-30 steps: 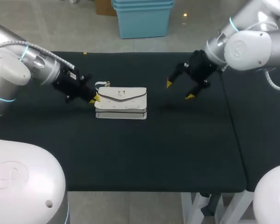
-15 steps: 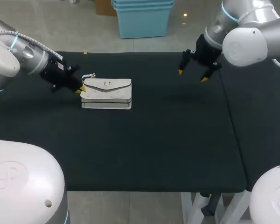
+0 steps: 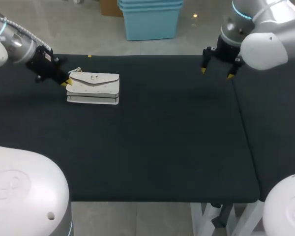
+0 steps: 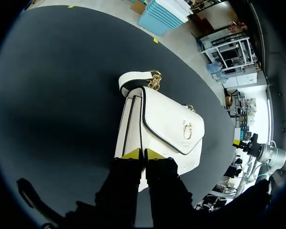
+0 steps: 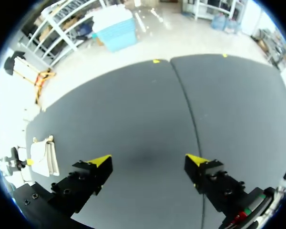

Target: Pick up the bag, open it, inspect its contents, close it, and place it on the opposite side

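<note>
A white flap bag (image 3: 94, 84) with a gold clasp and a short chain strap is at the table's far left. My left gripper (image 3: 68, 82) is shut on the bag's left end. In the left wrist view the two yellow tips pinch the bag (image 4: 167, 126) at its end edge, with the left gripper (image 4: 143, 154) closed tight and the strap loop ahead. I cannot tell whether the bag rests on the cloth or hangs just above it. My right gripper (image 3: 217, 73) is open over the far right, holding nothing. In the right wrist view the right gripper (image 5: 148, 160) spreads wide, and the bag (image 5: 42, 157) is small, far off to one side.
The table (image 3: 162, 147) is covered in black cloth. A seam (image 3: 238, 113) splits off a second black section on the right. A small yellow mark (image 3: 89, 56) sits at the far edge.
My left gripper has carried the bag leftward and toward the far edge. My right gripper has drawn back to the far right, staying open.
</note>
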Robot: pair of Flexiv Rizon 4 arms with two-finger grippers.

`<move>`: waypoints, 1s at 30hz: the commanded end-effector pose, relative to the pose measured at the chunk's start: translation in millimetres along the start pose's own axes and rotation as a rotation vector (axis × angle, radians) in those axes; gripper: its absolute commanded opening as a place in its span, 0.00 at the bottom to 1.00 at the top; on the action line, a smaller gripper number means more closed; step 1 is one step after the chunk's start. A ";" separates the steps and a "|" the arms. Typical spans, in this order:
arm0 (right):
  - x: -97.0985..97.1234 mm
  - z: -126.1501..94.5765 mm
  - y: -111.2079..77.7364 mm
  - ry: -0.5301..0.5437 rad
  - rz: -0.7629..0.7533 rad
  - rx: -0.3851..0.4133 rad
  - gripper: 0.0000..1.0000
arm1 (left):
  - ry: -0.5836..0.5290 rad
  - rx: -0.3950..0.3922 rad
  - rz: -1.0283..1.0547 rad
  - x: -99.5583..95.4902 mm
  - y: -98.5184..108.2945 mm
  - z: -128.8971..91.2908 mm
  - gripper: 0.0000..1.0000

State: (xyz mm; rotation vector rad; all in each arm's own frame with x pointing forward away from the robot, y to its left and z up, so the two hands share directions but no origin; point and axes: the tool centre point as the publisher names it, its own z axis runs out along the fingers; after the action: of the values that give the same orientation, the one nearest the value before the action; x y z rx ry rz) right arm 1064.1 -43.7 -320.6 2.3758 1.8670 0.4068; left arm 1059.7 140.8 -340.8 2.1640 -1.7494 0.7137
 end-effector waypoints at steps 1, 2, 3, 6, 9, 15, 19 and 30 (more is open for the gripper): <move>-13.4 1.3 10.2 -0.033 0.004 -0.024 1.00 | -0.021 -0.026 -0.006 -13.3 -25.3 -4.6 0.00; -15.3 1.9 12.1 -0.040 0.000 -0.028 1.00 | -0.033 -0.026 -0.005 -16.3 -30.3 -5.7 0.00; -16.8 2.3 13.5 -0.044 0.000 -0.028 1.00 | -0.041 -0.028 -0.004 -18.6 -33.3 -6.3 0.00; -21.9 4.2 20.0 -0.079 -0.003 -0.040 1.00 | -0.061 -0.027 0.011 -29.3 -48.2 -10.5 0.00; -27.9 6.1 26.9 -0.103 0.004 -0.048 1.00 | -0.074 -0.022 0.009 -41.5 -65.2 -14.9 0.00; -36.0 6.1 36.5 -0.134 0.020 -0.061 1.00 | -0.065 -0.010 0.018 -62.9 -97.2 -23.3 0.00; -40.8 7.1 41.5 -0.146 0.029 -0.067 1.00 | -0.055 0.007 0.040 -77.1 -121.3 -32.5 0.00; -45.7 6.7 44.0 -0.147 0.046 -0.074 1.00 | -0.102 -0.009 0.056 -107.3 -169.5 -44.7 0.00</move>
State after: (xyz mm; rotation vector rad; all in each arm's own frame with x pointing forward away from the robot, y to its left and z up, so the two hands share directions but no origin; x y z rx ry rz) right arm 1097.8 -98.7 -324.2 2.3369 1.7107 0.2942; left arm 1177.6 283.4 -338.9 2.2659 -1.8790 0.7542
